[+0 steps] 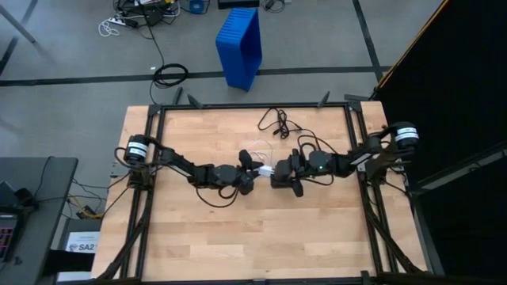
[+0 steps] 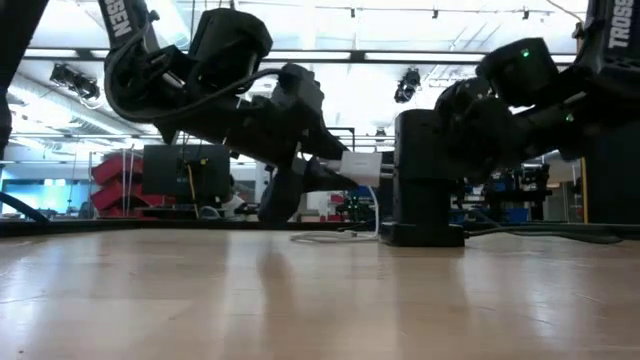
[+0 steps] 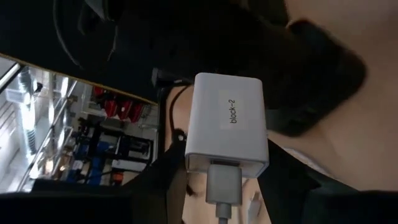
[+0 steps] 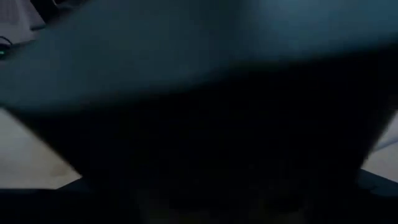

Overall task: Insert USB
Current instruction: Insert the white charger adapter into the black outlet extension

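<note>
A white charger block (image 3: 227, 121) marked "block-2" is held level between my two grippers at the middle of the table (image 1: 238, 245). A white USB plug (image 3: 224, 185) sits in the block's near end, and its thin white cable (image 2: 330, 237) drops to the table. The block's far end meets a black adapter box (image 2: 420, 180) that stands upright on the table. My left gripper (image 1: 255, 172) is shut on the white block. My right gripper (image 1: 283, 176) is at the black box, which fills its wrist view. My left gripper pinches the white block's two sides at its plug end (image 3: 193, 163) between its two fingers. The fingers come level from the table's left and lie along the block. The block is clear of the table, its far end against the black box. My right gripper is closing on the black box (image 1: 279, 179), coming level from the table's right. The box hides the place of contact. The box stands with its bottom on the table (image 2: 420, 240).
A thin black cord (image 1: 277, 123) lies looped on the table's far side. A blue bin (image 1: 240, 46) stands on the floor beyond the far edge. A black frame (image 1: 158, 158) runs round the table.
</note>
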### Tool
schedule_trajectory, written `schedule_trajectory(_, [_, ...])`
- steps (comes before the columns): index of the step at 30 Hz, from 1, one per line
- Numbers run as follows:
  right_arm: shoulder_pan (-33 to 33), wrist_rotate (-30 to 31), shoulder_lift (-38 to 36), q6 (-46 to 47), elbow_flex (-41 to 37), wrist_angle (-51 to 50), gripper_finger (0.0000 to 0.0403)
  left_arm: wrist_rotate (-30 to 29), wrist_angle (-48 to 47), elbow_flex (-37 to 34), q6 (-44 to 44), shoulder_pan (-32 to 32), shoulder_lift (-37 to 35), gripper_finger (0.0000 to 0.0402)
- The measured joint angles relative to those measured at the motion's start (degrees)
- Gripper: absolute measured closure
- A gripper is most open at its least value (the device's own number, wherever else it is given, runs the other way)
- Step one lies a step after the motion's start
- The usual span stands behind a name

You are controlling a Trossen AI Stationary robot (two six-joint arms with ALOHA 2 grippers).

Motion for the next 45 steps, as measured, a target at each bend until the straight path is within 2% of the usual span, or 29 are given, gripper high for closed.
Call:
schedule_trajectory(9, [-1.0,-0.4,0.0,-1.6,0.0,0.3,0.0166,-0.8,0.7,-0.1,0.3,-0.2,0.0,0.026])
schedule_trajectory(25, [-1.7,-6.0,0.0,6.3,-0.1,4.6,0.0171,-2.0,4.8,-0.2,3.2,-1.9,0.0,0.026])
schedule_trajectory(39, [-1.7,-5.9,0.1,13.4,2.3,4.3,0.0171,-1.5,6.1,-0.2,4.7,-2.1,0.0,0.026])
schedule_trajectory(45, [-1.7,-4.9,0.1,12.9,3.5,1.3,0.0171,-1.7,5.5,-0.2,6.8,-2.5,-0.1,0.026])
